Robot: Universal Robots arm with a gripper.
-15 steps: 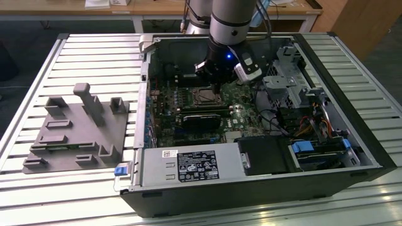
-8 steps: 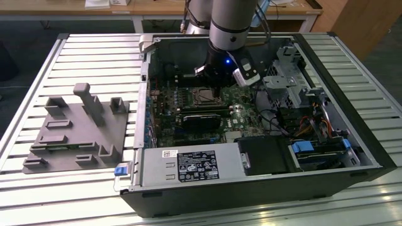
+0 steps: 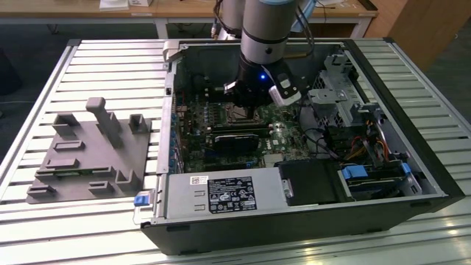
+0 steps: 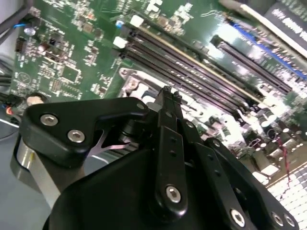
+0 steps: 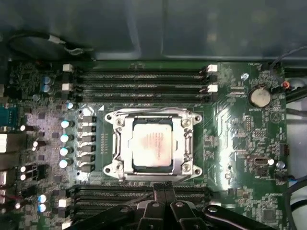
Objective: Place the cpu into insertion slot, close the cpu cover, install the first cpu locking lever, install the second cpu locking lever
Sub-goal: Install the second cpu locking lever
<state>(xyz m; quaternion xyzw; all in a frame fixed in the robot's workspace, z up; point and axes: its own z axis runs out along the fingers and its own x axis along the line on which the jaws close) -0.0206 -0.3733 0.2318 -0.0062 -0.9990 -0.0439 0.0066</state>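
Note:
In the first wrist view the cpu lies flat in the insertion slot, its pale silvery top showing through the window of the cpu cover. The cover lies down flat around the chip. Thin metal locking levers run along the socket's edges; how they are latched I cannot tell. My gripper hangs just beside the socket, over the memory slots, shut with nothing between its fingers. The second wrist view shows the joined fingertips near a corner of the socket. In the exterior view the gripper hovers over the socket.
The open computer case walls in the motherboard. Memory slots flank the socket on both sides. A black graphics card, a power supply and a drive cage stand nearby. A grey fixture block sits on the exterior view's left.

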